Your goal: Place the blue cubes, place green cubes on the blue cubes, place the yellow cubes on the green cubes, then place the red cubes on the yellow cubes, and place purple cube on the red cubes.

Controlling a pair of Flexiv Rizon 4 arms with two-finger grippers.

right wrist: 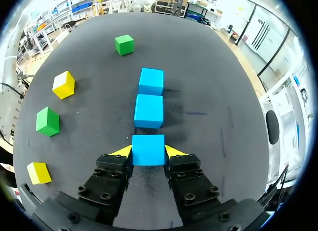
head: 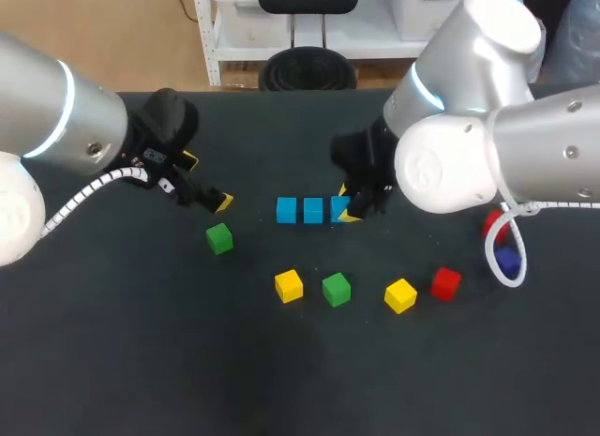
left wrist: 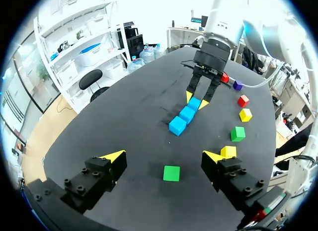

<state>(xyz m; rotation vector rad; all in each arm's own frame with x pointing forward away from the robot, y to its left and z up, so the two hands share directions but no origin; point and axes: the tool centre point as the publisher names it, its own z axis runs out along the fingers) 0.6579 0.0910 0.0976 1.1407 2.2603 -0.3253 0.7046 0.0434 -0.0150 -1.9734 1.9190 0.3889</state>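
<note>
Base layer under way on the desk (head: 141, 361): R gripper (right wrist: 148, 152) is closed on the end blue cube (right wrist: 148, 144). Its yellow tips press both sides, and the cube sits flat at the 3 o'clock end of a 3-cube row. The mid blue cube (right wrist: 149, 111) and far blue cube (right wrist: 151, 81) line up just ahead, so the grip looks meant to square the last piece w/ its neighbours before release. L gripper (left wrist: 163, 157) hangs wide open & empty w/ a green cube (left wrist: 171, 173) between its fingers' line, at approx 8 o'clock of the row; prob. staged for layer 2. Waiting on the row's 6 o'clock side: yellow cube (head: 289, 286), 2nd green cube (head: 337, 289), 2nd yellow cube (head: 400, 295), red cube (head: 445, 282). A 2nd red cube (head: 493, 220) & purple cube (left wrist: 238, 85) lie at 3–4 o'clock, part-hidden by R arm.
</note>
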